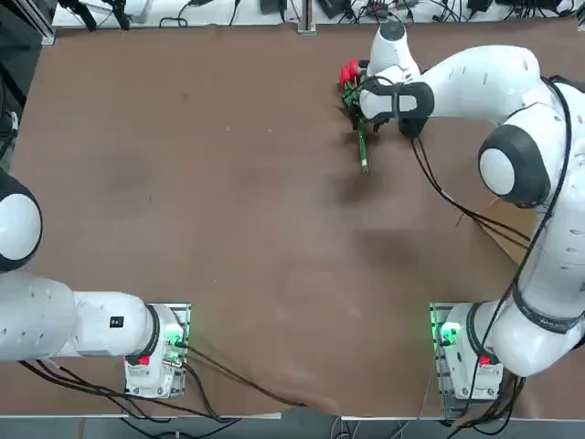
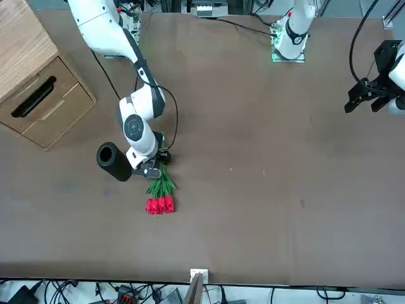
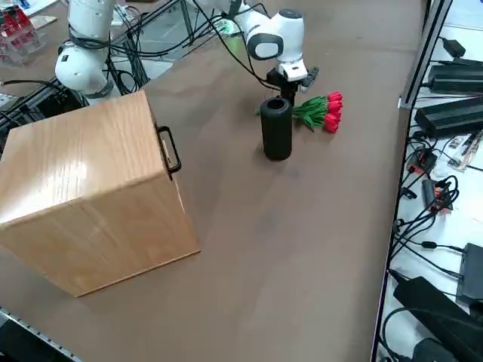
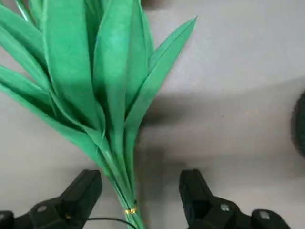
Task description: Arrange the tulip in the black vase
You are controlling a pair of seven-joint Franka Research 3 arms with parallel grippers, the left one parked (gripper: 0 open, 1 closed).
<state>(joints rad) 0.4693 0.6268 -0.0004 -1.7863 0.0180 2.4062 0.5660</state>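
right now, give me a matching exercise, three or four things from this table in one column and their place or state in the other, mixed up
Things:
1. tulip
2. black vase
3. right gripper
4. wooden cabinet

States:
A. upright, mouth empty
B. open, fingers either side of the stems
C. lying flat on the table
D. standing at the table's edge, dark handles

Pairs: 1-C, 2-A, 3-B, 4-D

**Right arm reaching far, claw spread and low**

In the top view our right arm rises from its base at the lower right of the frame, bends at the elbow near the right edge and stretches to the upper middle. The wrist points straight down there. Our right claw (image 4: 138,193) sits low over the surface, its two fingers (image 4: 78,195) held apart with a wide gap between them, holding nothing.
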